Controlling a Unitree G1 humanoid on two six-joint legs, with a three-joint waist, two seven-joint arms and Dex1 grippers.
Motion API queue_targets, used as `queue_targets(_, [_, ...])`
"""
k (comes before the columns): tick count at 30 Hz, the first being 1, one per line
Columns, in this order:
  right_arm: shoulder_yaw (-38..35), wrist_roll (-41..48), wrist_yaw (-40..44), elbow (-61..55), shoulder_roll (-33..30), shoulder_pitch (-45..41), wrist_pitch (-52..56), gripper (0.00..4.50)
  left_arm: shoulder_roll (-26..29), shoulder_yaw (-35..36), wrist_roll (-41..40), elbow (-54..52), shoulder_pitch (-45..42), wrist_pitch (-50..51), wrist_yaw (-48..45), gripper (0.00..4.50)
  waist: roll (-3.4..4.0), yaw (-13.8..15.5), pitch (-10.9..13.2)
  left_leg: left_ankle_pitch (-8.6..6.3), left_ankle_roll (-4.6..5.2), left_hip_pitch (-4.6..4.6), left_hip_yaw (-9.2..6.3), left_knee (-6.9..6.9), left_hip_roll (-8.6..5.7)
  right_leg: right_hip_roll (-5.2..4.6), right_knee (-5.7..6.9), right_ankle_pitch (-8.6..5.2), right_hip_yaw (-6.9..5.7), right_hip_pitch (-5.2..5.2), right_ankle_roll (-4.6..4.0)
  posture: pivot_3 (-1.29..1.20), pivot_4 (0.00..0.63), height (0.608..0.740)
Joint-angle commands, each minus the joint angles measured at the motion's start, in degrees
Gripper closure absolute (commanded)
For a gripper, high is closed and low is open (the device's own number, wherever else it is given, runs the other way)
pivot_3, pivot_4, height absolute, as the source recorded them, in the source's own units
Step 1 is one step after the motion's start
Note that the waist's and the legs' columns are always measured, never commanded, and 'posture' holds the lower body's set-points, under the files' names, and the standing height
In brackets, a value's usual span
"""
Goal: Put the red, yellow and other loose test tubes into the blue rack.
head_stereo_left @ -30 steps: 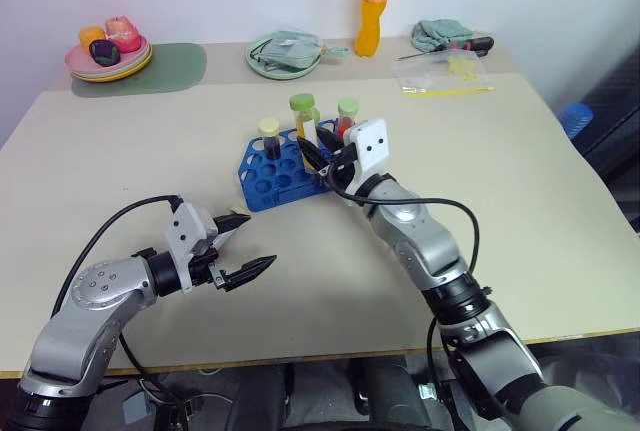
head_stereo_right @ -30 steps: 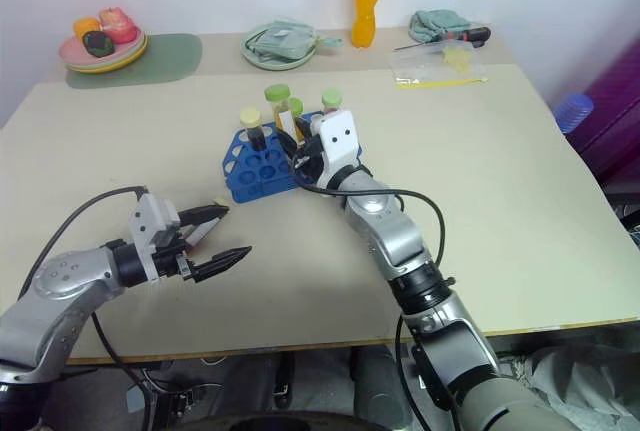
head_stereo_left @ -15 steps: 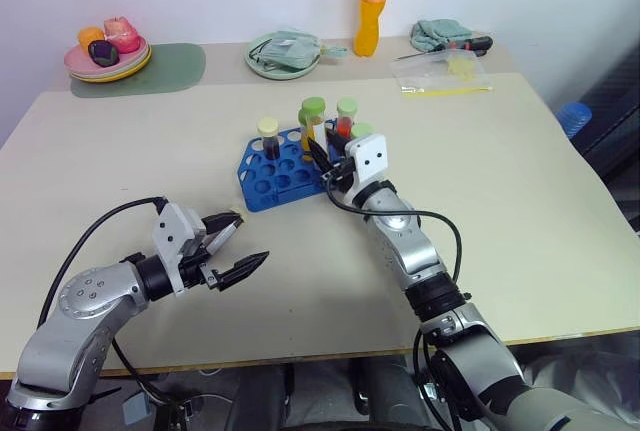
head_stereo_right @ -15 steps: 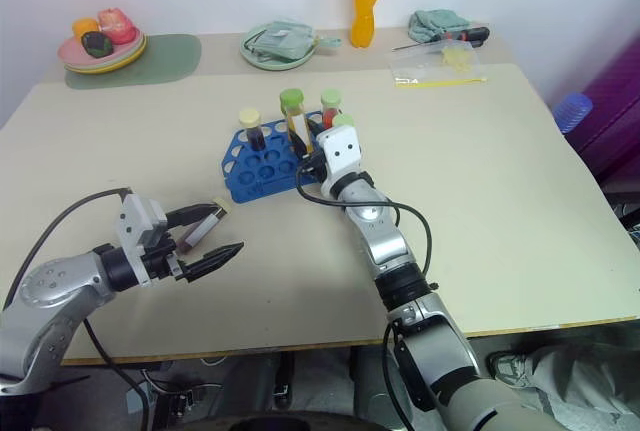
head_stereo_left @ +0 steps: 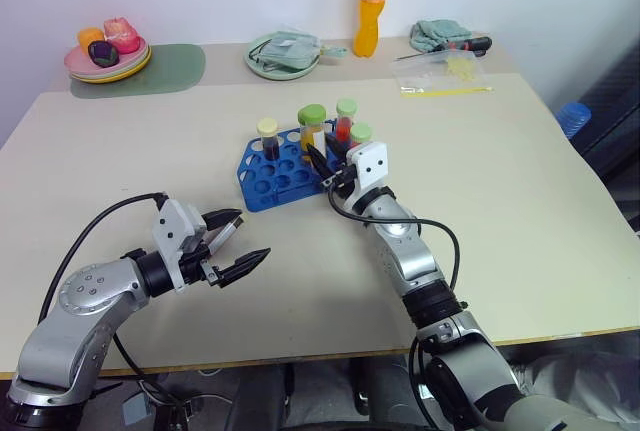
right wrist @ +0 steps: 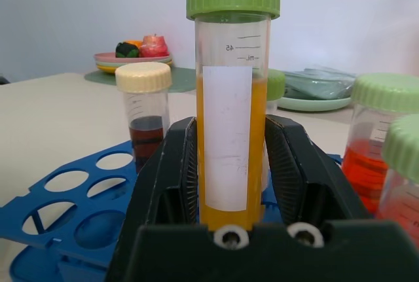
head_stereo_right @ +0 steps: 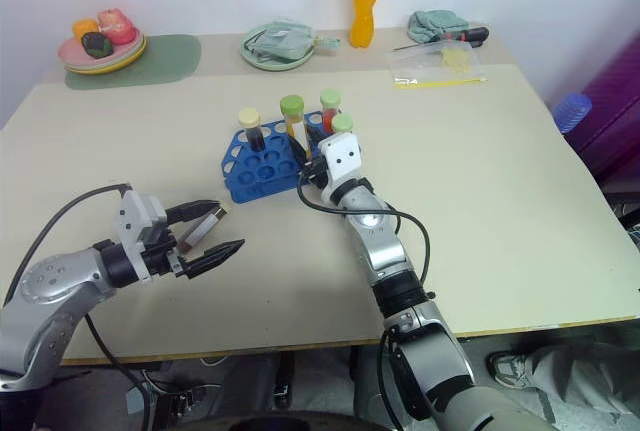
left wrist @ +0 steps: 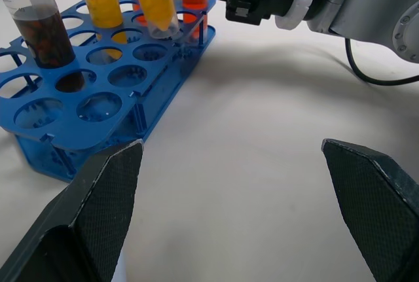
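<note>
The blue rack (head_stereo_left: 272, 179) stands mid-table. A dark brown tube with a cream cap (head_stereo_left: 268, 137) and a red tube with a green cap (head_stereo_left: 345, 119) stand in it, and another yellow tube (left wrist: 105, 4) stands there too. My right gripper (head_stereo_left: 320, 159) is shut on a yellow tube with a green cap (right wrist: 230, 164). That tube is tilted slightly, with its lower end just over a hole at the rack's right end (left wrist: 160, 28). My left gripper (head_stereo_left: 240, 241) hangs open and empty over the table, in front of the rack and to its left.
Along the back stand a tall orange drink bottle (head_stereo_left: 372, 6), a green plate with a cloth (head_stereo_left: 285, 55), pink plates with fruit (head_stereo_left: 108, 54) on a green mat, a clear plastic bag (head_stereo_left: 445, 73) and a teal cloth (head_stereo_left: 443, 31).
My right gripper has brought the yellow tube slightly down toward the rack. The left gripper has stayed in place, open.
</note>
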Motion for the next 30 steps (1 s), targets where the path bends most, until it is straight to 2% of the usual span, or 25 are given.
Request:
queue_targets(1, [-0.6, -0.2, 0.6, -1.6, 0.6, 0.6, -0.1, 2.81, 0.3, 1.2, -0.6, -1.4, -0.2, -0.2, 0.1, 0.0, 0.0, 0.0, 0.0, 0.0, 0.0, 0.0, 0.0, 0.0, 0.0, 0.0, 0.0, 0.0, 0.0, 0.0, 0.0, 0.0, 0.15, 0.74])
queue_targets(30, [-2.2, -0.7, 2.0, -7.0, -0.5, 4.1, 0.3, 2.81, 0.3, 0.8, -0.4, -1.0, -0.7, -0.4, -0.1, 0.0, 0.0, 0.1, 0.0, 0.01, -0.02, 0.0, 0.0, 0.0, -0.01, 0.0, 0.0, 0.0, 0.0, 0.01, 0.0, 0.0, 0.15, 0.74])
